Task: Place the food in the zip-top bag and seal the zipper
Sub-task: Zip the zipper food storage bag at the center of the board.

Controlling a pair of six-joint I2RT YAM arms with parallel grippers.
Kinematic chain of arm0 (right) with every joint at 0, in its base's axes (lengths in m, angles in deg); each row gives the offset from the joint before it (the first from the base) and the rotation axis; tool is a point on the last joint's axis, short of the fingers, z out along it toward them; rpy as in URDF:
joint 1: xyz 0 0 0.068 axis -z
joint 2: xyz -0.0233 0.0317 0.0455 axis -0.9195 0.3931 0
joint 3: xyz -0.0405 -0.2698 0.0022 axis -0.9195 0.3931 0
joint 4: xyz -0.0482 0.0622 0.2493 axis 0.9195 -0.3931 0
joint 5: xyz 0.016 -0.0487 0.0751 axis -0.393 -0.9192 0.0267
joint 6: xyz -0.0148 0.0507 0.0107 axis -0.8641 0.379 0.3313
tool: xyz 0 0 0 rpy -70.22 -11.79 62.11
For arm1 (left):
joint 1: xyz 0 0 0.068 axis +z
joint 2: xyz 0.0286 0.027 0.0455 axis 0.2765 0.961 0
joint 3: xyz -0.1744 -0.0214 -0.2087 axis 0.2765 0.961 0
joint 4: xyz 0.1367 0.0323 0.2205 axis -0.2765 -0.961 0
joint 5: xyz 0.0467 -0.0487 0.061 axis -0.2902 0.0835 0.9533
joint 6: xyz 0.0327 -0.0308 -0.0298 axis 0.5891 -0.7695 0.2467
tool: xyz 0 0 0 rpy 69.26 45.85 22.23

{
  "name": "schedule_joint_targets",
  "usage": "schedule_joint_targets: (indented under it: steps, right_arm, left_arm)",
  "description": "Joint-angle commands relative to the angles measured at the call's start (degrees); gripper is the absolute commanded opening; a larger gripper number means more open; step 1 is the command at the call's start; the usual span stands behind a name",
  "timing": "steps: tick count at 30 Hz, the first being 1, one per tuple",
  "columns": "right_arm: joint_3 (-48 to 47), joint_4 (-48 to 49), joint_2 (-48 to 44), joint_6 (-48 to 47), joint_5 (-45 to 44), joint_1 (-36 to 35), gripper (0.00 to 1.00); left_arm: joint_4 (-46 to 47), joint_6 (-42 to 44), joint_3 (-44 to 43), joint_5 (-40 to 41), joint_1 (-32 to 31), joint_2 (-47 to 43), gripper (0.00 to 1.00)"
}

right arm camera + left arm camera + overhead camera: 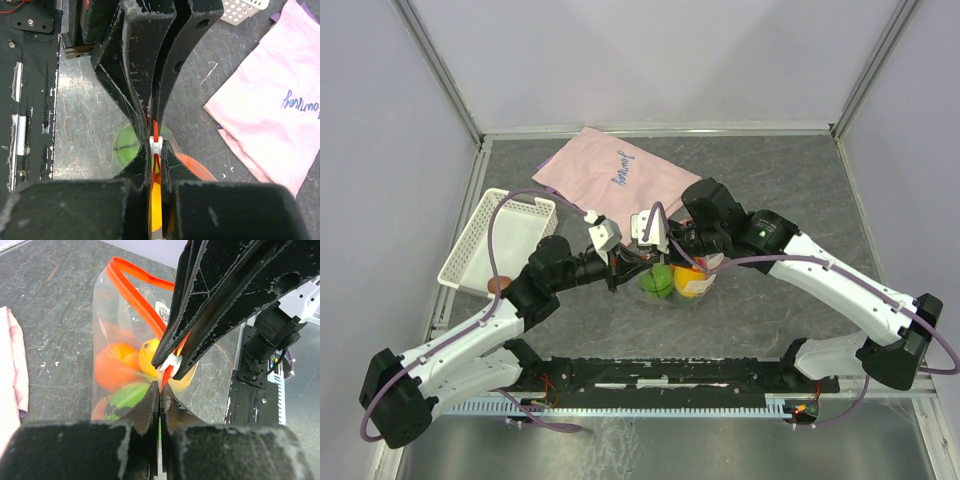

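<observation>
Zipper (pixel 135 292) held at one end

Left gripper (pixel 160 390) pressed shut on its near end; zip-top bag (pixel 107 315) mid-table, food (pixel 112 370) inside, unsealed length running straight away; right gripper (pixel 155 150) pinching the same spot, tip to tip.

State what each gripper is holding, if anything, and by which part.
The left gripper pinches the zipper of the zip-top bag. The right gripper pinches the same strip at its white slider, directly beside it.
</observation>
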Motion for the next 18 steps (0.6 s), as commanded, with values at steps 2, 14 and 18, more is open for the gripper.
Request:
schedule_joint_targets:
  steps: [2, 14, 18]
  right_arm:
    - [-1.6, -1.3, -2.3, -0.1, -5.3, 0.0, 0.02]
    - [2.8, -1.2, -7.5, 2.7, -14.2, 0.6, 0.02]
    - [4.5, -1.1, -9.2, 4.9, -16.8, 0.8, 0.02]
  left_arm:
    - [3.0, 1.7, -0.3, 4.9, -0.3, -2.4, 0.03]
    - [2.1, -1.1, 1.0, 18.4, -0.3, -4.7, 0.03]
    - [0.9, -2.5, 1.1, 25.4, -0.3, -5.5, 0.03]
